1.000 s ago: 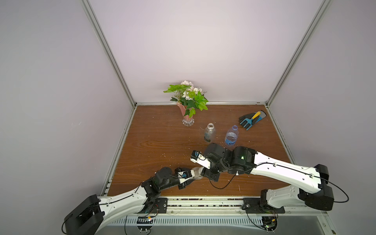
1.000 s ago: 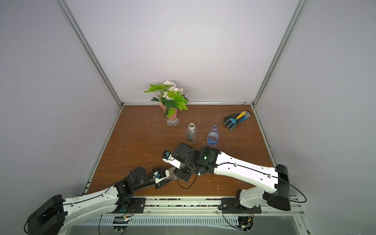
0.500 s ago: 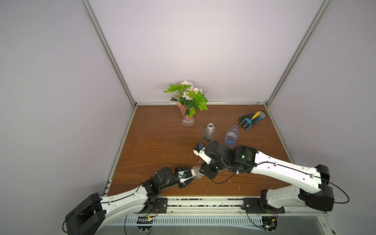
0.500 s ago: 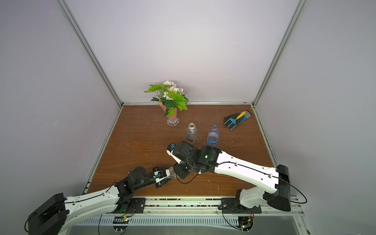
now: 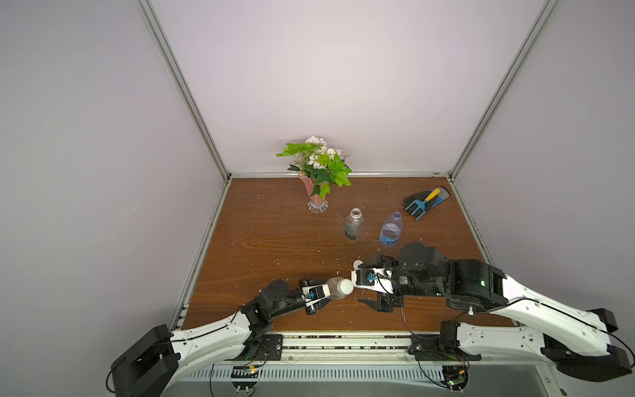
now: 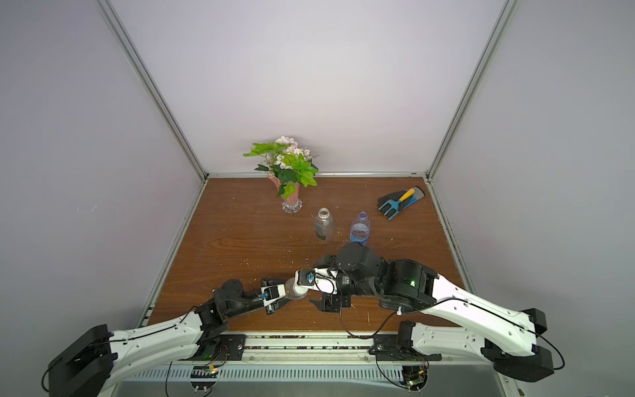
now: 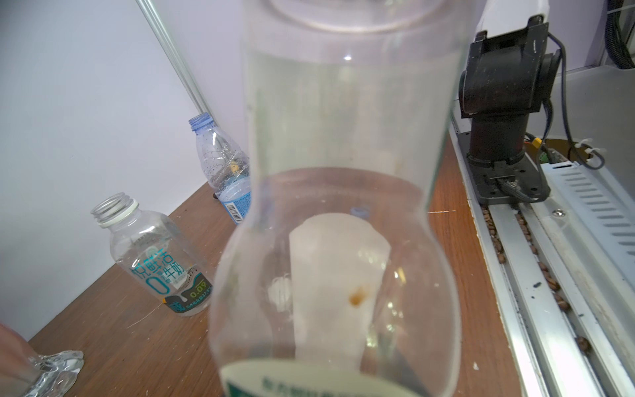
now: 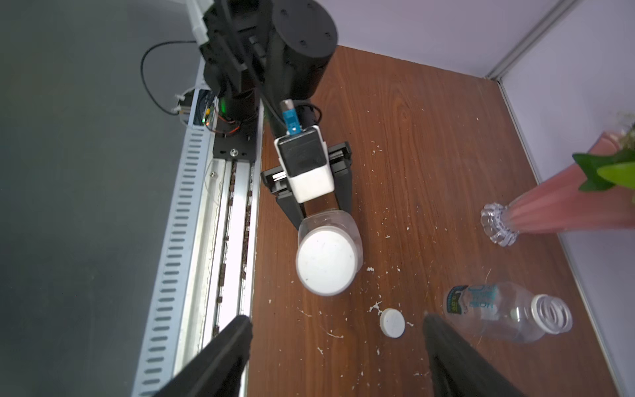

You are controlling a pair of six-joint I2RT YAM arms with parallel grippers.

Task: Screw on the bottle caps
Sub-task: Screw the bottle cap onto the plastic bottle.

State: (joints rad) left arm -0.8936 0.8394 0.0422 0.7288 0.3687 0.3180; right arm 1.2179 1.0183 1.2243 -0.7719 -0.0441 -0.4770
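My left gripper (image 5: pixel 319 293) is shut on a clear bottle (image 5: pixel 335 288) with a green-and-white label, held upright near the table's front edge. That bottle (image 7: pixel 336 240) fills the left wrist view and hides the jaws. A wide white cap (image 8: pixel 326 263) sits on its neck, with the left fingers (image 8: pixel 343 192) on either side of the body. My right gripper (image 8: pixel 335 319) is open just to the right of the cap, holding nothing. A small white cap (image 8: pixel 392 322) lies on the table. The dark-labelled bottle (image 5: pixel 354 227) and blue-labelled bottle (image 5: pixel 391 230) stand uncapped mid-table.
A pink vase of flowers (image 5: pixel 318 192) stands at the back. A dark glove with a yellow-handled tool (image 5: pixel 426 202) lies at the back right. White crumbs are scattered over the brown table (image 5: pixel 275 240). Metal rails (image 8: pixel 237 213) run along the front edge.
The right gripper has opened, let go of the white cap on the held bottle, and drawn back a little to the right. The left arm has raised the bottle a little.
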